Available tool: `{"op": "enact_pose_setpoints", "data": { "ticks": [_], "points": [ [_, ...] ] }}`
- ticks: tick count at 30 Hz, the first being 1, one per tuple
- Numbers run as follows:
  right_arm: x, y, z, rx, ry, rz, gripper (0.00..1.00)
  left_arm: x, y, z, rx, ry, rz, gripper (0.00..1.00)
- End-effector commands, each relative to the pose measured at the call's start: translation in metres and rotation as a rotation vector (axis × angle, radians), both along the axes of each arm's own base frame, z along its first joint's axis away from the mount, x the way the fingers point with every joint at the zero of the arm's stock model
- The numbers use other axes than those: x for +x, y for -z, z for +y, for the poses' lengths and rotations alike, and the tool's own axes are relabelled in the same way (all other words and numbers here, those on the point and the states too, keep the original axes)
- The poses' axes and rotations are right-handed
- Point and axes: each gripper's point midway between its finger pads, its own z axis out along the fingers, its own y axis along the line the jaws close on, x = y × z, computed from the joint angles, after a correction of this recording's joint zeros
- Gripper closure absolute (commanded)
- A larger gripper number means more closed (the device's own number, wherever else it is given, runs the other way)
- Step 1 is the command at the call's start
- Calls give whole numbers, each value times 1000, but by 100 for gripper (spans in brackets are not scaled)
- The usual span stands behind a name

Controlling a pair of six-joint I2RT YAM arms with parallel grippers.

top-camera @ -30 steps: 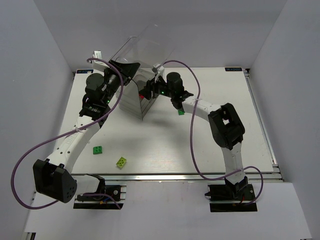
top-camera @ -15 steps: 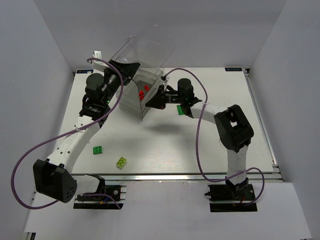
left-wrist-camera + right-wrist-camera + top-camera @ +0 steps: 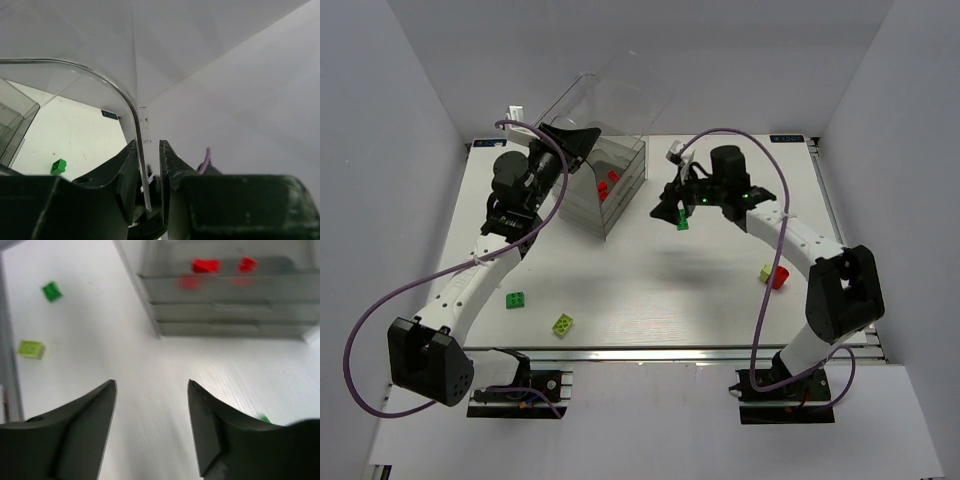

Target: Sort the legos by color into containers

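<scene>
The clear plastic box (image 3: pixel 620 180) stands at the back, left of centre, with its rounded lid (image 3: pixel 620 95) tipped up. My left gripper (image 3: pixel 575 140) is shut on the lid's edge (image 3: pixel 141 165). Two red bricks (image 3: pixel 607 186) lie in the top compartment and also show in the right wrist view (image 3: pixel 206 265). My right gripper (image 3: pixel 668 207) is open and empty, to the right of the box and apart from it. A dark green brick (image 3: pixel 682 222) lies just under it. A green brick (image 3: pixel 516 299) and a yellow-green brick (image 3: pixel 562 323) lie front left.
A red brick (image 3: pixel 781 277) and a small yellow-green brick (image 3: pixel 766 271) lie at the right beside the right arm's forearm. The right wrist view shows the lower stacked compartments (image 3: pixel 230 315), the green brick (image 3: pixel 51 291) and the yellow-green brick (image 3: pixel 30 348).
My right gripper has drawn back from the box's opening to the right, and the arm has swung outward, uncovering the red and yellow-green bricks at the right. The left gripper still holds the lid.
</scene>
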Motion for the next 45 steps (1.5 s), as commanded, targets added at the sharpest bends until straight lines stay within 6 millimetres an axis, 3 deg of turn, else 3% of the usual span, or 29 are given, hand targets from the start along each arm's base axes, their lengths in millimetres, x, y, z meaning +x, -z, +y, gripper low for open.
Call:
{"op": "enact_pose_setpoints", "data": {
  "ticks": [1, 2, 4, 5, 9, 10, 17, 22, 29, 32, 39, 45],
  "points": [
    [4, 13, -53, -231, 45, -17, 31, -21, -34, 3, -47, 28, -122, 67],
    [-11, 10, -61, -260, 3, 47, 28, -22, -33, 2, -47, 31, -124, 67],
    [-14, 12, -84, -302, -29, 63, 22, -24, -33, 2, -37, 35, -128, 67],
    [-26, 12, -93, -329, -44, 118, 21, -24, -33, 2, -35, 36, -128, 66],
    [-28, 31, -142, -504, 37, 216, 20, -27, -29, 1, -24, 44, -128, 67],
    [-21, 37, -161, -573, 88, 227, 20, -28, -29, 1, -22, 43, -129, 67],
    [-23, 37, -237, -855, 209, 173, 16, -24, -25, 0, -14, 58, -129, 67],
    [-49, 59, -282, -1011, 279, 301, 11, -22, -25, 2, -14, 53, -135, 67],
    [-91, 85, -299, -1058, 221, 461, 11, -20, -21, 3, -13, 60, -128, 67],
    [-100, 101, -301, -1066, 199, 477, 11, -20, -18, 2, -12, 65, -124, 67],
    [-96, 134, -305, -1085, 210, 463, 11, -19, -15, 9, -9, 53, -117, 66],
    [-88, 151, -320, -1160, 230, 451, 11, -20, -12, 9, -9, 55, -108, 67]
  ]
}}
